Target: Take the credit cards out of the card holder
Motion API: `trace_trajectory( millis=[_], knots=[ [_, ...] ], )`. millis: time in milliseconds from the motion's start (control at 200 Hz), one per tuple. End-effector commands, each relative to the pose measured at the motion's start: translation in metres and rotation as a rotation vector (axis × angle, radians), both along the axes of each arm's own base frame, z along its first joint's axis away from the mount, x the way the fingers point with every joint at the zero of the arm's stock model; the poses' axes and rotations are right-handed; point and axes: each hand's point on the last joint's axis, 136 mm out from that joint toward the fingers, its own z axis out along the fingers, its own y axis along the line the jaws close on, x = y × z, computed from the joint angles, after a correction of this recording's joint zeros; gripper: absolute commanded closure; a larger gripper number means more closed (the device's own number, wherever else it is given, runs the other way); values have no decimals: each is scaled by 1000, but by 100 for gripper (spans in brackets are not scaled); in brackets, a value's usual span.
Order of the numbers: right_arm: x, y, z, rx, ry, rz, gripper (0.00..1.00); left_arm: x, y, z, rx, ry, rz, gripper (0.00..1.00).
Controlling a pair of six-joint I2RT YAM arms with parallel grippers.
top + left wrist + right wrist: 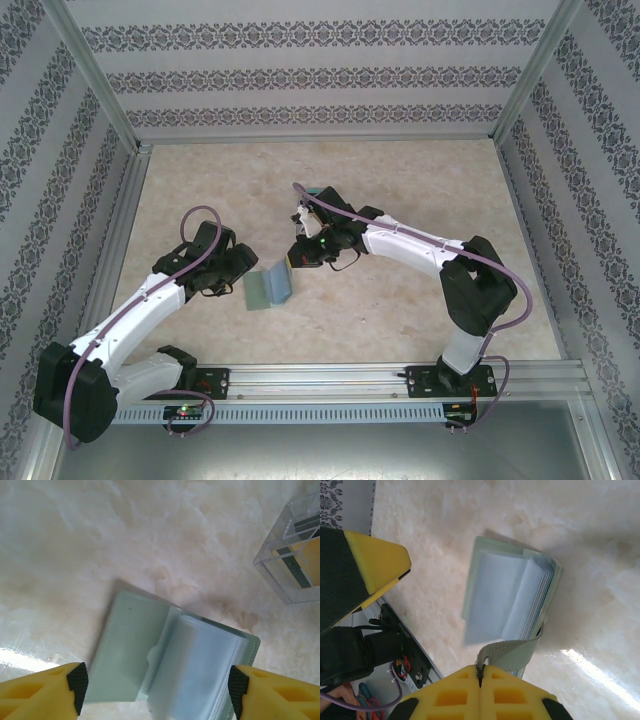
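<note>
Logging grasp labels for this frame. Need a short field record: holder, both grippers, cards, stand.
holder: open, clear pockets showing
tab: pinched by right gripper
right gripper: shut on tab
left gripper: open, one finger on each side of holder, not clamping
stand: clear, on table beyond holder
orange card: inside stand, something dark beside it
cards in holder: cannot tell, pockets look pale

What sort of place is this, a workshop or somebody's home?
Most likely a robot test booth, not a home: a left arm and right arm bolted to a metal rail, aluminium frame posts, and wallpaper-patterned panels enclosing a marble-look tabletop.
</note>
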Motion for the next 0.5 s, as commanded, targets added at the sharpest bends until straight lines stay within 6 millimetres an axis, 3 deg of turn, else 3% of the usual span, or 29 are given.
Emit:
trace_trajectory(
  millis=[0, 320, 380, 465, 495],
  knots=[
    [3, -6, 6, 13, -18, -17, 100, -5, 0, -4, 1, 17, -26, 24],
    [5, -70, -49, -171, -8, -104, 100, 1, -20, -6, -75, -11, -97, 30],
    [3, -75, -57, -198, -11, -102, 93, 4, -27, -8, -98, -15, -121, 33],
    [3, -76, -61, -209, -12, -102, 94, 7, -39, -9, -123, -18, -158, 41],
    [2, -75, -62, -208, -11, -101, 99, 8, -42, -9, -124, -20, -167, 42]
  ],
)
